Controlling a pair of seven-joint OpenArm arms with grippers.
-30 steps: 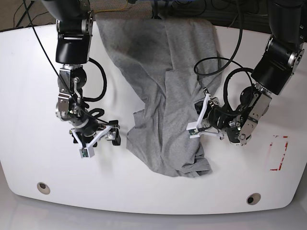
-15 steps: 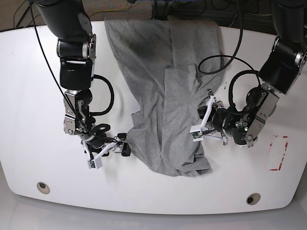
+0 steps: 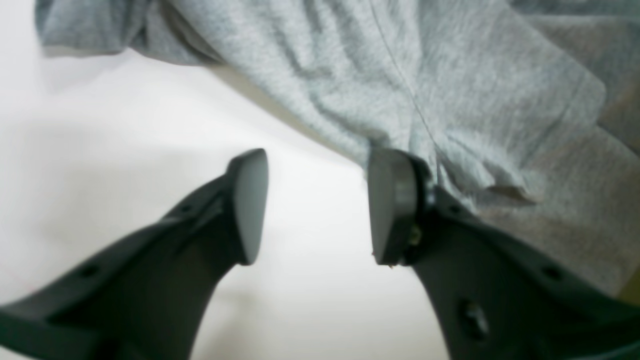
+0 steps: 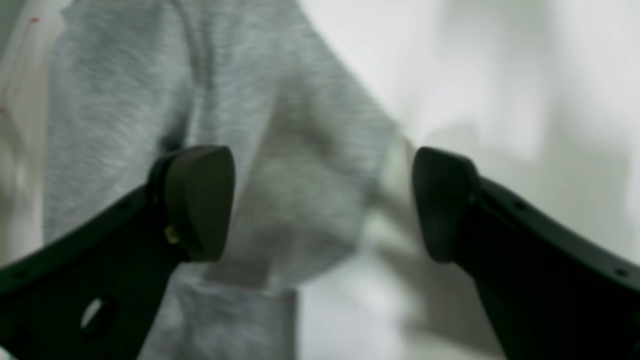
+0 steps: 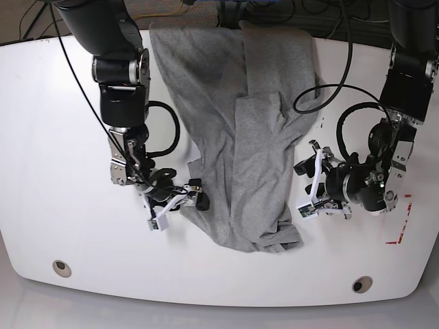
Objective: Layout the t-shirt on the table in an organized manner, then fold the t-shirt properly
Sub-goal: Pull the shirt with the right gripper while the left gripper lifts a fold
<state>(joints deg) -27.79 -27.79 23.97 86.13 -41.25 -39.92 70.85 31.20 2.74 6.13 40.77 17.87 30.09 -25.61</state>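
Observation:
The grey t-shirt [image 5: 240, 137] lies crumpled in a long strip down the middle of the white table [image 5: 55, 137], its top draped over the far edge. In the base view my left gripper [image 5: 304, 184] sits just right of the shirt's lower right edge. The left wrist view shows the left gripper [image 3: 320, 207] open over bare table, both fingertips in the air, clear of the t-shirt [image 3: 450, 100]. My right gripper [image 5: 197, 194] is at the shirt's lower left edge. In the right wrist view this gripper [image 4: 320, 200] is open, with a fold of the t-shirt [image 4: 280, 125] between and behind the fingers.
Two round grommet holes [image 5: 62, 267] [image 5: 361, 284] sit near the table's front edge. A red tape mark [image 5: 401, 236] is at the front right, close to the left arm. Black cables loop beside both arms.
My left gripper has opened, let go of the shirt's right edge and drawn back to the right. The right gripper has moved right, up to the shirt's left edge.

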